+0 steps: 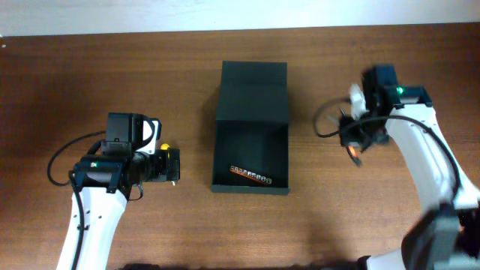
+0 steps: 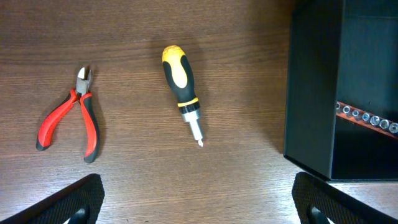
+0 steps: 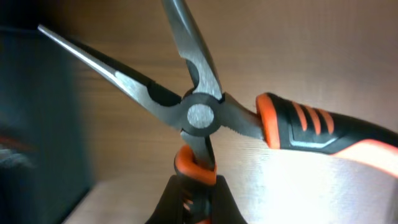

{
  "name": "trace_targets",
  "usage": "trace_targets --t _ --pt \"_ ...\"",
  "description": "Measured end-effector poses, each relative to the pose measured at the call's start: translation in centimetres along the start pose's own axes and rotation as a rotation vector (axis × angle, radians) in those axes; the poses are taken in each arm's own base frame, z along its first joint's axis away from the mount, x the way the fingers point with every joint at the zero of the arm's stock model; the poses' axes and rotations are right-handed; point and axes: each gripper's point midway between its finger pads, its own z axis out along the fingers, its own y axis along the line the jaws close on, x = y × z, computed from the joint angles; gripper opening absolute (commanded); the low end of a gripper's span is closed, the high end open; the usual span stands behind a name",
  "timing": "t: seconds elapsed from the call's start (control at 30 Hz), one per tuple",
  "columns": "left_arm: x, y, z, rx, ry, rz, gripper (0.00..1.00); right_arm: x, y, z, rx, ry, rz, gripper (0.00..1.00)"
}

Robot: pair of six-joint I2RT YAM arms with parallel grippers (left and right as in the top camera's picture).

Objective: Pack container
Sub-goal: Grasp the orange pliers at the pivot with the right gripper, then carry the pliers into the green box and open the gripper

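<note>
Wooden table (image 1: pixel 75 75) | container (image 1: pixel 251 146) open | right pincer (image 3: pixel 193 196) apparently gripping pliers (image 3: pixel 200 115)

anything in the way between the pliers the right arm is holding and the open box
Nothing visible. Bare table lies between the right gripper holding the long-nose pliers and the container, whose lid is folded back. Only a bit strip lies at its near end.

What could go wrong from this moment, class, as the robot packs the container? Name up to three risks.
1. The right gripper seems to hold the long-nose pliers by one handle, spread open; they could swing or slip.
2. Their long tips could catch the wall of the container.
3. Dropped in, they may land on the bit rail already inside.
</note>
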Motion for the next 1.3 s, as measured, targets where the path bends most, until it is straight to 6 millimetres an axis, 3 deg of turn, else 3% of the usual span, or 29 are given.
trace_targets --t 0.1,0.2,0.33,0.5,0.67,1.0,1.1,1.3 --pt "-0.1 0.0 0.0 0.000 -0.004 0.000 0.99 -1.5 5.6 -5.3 -0.035 -0.116 -0.256 0.04" --pt "-0.3 0.2 0.0 -0.002 -0.011 -0.011 0.99 -0.6 11.3 -7.8 -0.081 -0.172 -0.510 0.04" --pt "-0.5 1.9 -0.3 -0.026 -0.027 -0.067 0.99 2.1 16.7 -7.0 -0.130 -0.129 -0.738 0.04" --pt "-0.5 5.1 -1.4 -0.075 -0.068 -0.177 0.99 4.1 21.2 -4.0 -0.155 -0.054 -0.901 0.04" --pt "-0.6 6.2 -3.1 -0.099 -0.131 -0.217 0.99 4.8 23.2 -0.1 -0.152 0.033 -0.951 0.04" --pt "-0.4 6.1 -4.3 -0.101 -0.167 -0.214 0.99 5.2 23.6 8.1 -0.129 0.195 -0.945 0.04" --pt "-0.4 6.1 -4.2 -0.101 -0.164 -0.215 0.99 5.6 23.8 9.3 -0.142 0.224 -0.940 0.04" --pt "-0.4 6.0 -4.2 -0.100 -0.164 -0.215 0.99 5.6 23.9 9.6 -0.152 0.229 -0.937 0.04"
